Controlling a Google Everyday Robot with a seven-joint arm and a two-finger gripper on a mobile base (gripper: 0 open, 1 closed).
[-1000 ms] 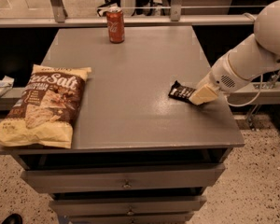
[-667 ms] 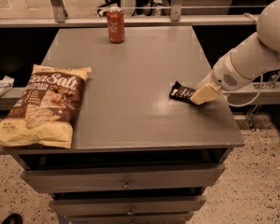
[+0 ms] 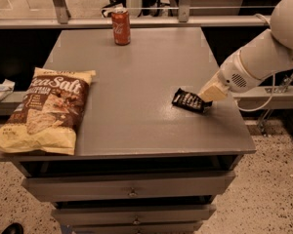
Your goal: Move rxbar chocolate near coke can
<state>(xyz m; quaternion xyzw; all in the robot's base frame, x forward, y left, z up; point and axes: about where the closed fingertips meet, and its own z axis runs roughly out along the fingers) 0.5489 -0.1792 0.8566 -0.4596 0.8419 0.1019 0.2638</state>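
Observation:
The rxbar chocolate (image 3: 187, 100), a small black wrapper with white lettering, lies near the right edge of the grey table top (image 3: 136, 67). My gripper (image 3: 208, 95) reaches in from the right on a white arm, and its cream tip touches the bar's right end. The coke can (image 3: 121, 27) stands upright at the far edge of the table, left of centre, well away from the bar and the gripper.
A large yellow-and-brown chip bag (image 3: 46, 110) lies flat on the front left of the table. Drawers (image 3: 132, 191) sit under the table top. A rail with posts (image 3: 185, 18) runs behind the far edge.

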